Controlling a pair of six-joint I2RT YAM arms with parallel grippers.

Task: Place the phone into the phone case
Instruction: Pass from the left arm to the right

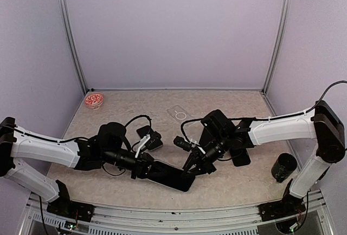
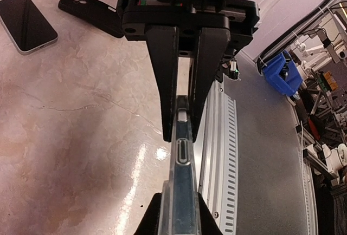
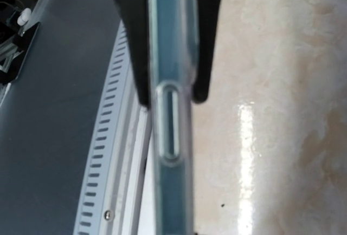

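phone [image 1: 171, 178] dark, slim, glossy; translucent rim, edge-on

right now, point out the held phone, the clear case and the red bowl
held phone [image 1: 170, 177], top view, middle of its dark face
clear case [image 1: 178, 113], top view, its middle, beside the ring
red bowl [image 1: 94, 100], top view, its middle

The right end effector [image 2: 183, 135] pinches the phone [image 2: 183, 191] edge-on; another phone [image 2: 27, 23] and a black case [image 2: 89, 10] lie on the table [image 2: 81, 137].
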